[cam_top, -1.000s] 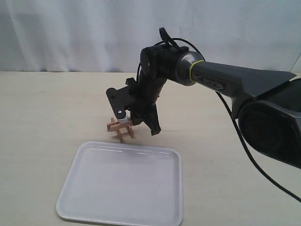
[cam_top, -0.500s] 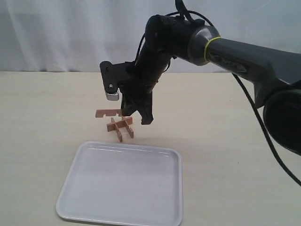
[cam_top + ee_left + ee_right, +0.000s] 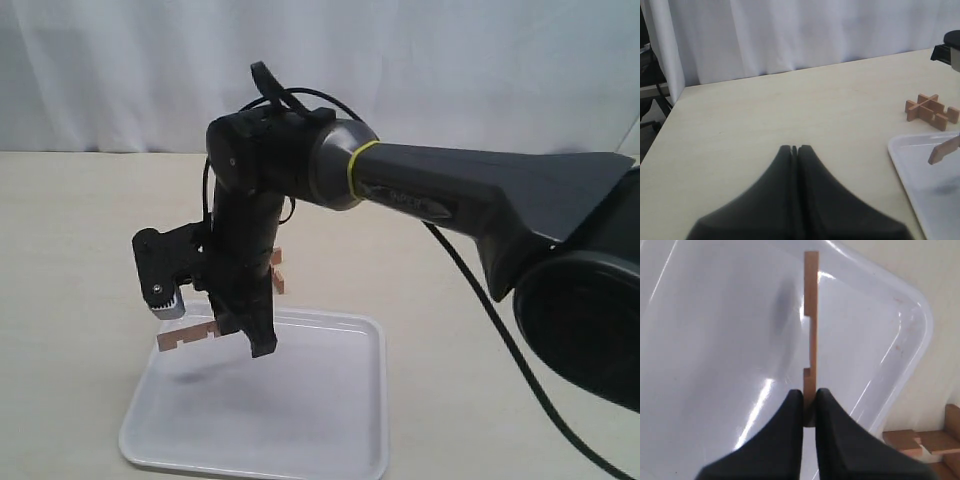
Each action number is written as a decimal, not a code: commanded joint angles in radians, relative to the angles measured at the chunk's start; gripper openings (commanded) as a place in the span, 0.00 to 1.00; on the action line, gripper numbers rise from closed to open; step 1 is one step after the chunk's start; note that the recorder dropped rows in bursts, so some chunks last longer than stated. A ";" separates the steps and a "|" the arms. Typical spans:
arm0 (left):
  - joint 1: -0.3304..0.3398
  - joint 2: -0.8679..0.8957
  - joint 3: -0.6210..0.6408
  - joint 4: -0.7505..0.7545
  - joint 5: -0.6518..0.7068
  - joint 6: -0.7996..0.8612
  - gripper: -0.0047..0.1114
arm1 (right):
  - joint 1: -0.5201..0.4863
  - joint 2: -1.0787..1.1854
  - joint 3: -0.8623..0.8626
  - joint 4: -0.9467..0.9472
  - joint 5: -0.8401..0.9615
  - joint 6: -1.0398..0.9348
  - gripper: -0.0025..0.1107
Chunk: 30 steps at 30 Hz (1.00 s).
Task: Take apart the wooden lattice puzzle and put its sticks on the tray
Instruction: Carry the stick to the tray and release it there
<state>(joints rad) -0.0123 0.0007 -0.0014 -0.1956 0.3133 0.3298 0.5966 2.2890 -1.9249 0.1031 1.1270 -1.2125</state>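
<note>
The right gripper (image 3: 809, 399) pinches one notched stick (image 3: 811, 315) by its end above the tray (image 3: 705, 315), while the left wrist view clearly shows the puzzle (image 3: 931, 111), seemingly three crossed sticks, on the table (image 3: 765, 115) near the tray, and the left gripper (image 3: 795, 149) clenched empty.

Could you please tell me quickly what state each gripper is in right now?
Left gripper: closed, holding nothing.
Right gripper: closed on a wooden stick above the tray.
</note>
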 commanded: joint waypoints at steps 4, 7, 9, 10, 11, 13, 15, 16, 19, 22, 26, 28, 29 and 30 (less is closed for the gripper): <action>0.000 -0.001 0.001 0.001 -0.009 -0.008 0.04 | 0.009 0.032 0.020 -0.059 -0.058 0.085 0.06; 0.000 -0.001 0.001 0.001 -0.009 -0.008 0.04 | 0.009 0.064 0.020 -0.059 -0.082 0.103 0.06; 0.000 -0.001 0.001 0.001 -0.009 -0.008 0.04 | 0.009 0.076 0.020 -0.062 -0.082 0.107 0.06; 0.000 -0.001 0.001 0.001 -0.009 -0.008 0.04 | 0.009 0.078 0.020 -0.071 -0.082 0.111 0.06; 0.000 -0.001 0.001 0.001 -0.009 -0.008 0.04 | 0.009 0.080 0.020 -0.081 -0.082 0.119 0.06; 0.000 -0.001 0.001 0.001 -0.009 -0.008 0.04 | 0.009 0.080 0.020 -0.096 -0.082 0.130 0.06; 0.000 -0.001 0.001 0.001 -0.009 -0.008 0.04 | 0.009 0.080 0.020 -0.096 -0.069 0.132 0.07; 0.000 -0.001 0.001 0.001 -0.009 -0.008 0.04 | 0.009 0.080 0.020 -0.096 -0.066 0.132 0.10; 0.000 -0.001 0.001 0.001 -0.009 -0.008 0.04 | 0.009 0.080 0.020 -0.096 -0.064 0.132 0.21; 0.000 -0.001 0.001 0.001 -0.009 -0.008 0.04 | 0.009 0.078 0.020 -0.096 -0.064 0.132 0.35; 0.000 -0.001 0.001 0.001 -0.009 -0.008 0.04 | 0.009 0.063 0.016 -0.089 -0.054 0.132 0.45; 0.000 -0.001 0.001 0.001 -0.009 -0.008 0.04 | 0.009 0.044 0.016 -0.086 -0.054 0.132 0.46; 0.000 -0.001 0.001 0.001 -0.009 -0.008 0.04 | 0.009 0.034 0.016 -0.083 -0.053 0.132 0.46; 0.000 -0.001 0.001 0.001 -0.009 -0.008 0.04 | 0.009 0.024 0.016 -0.083 -0.052 0.132 0.46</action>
<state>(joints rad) -0.0123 0.0007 -0.0014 -0.1956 0.3133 0.3298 0.6075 2.3510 -1.9087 0.0138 1.0643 -1.0834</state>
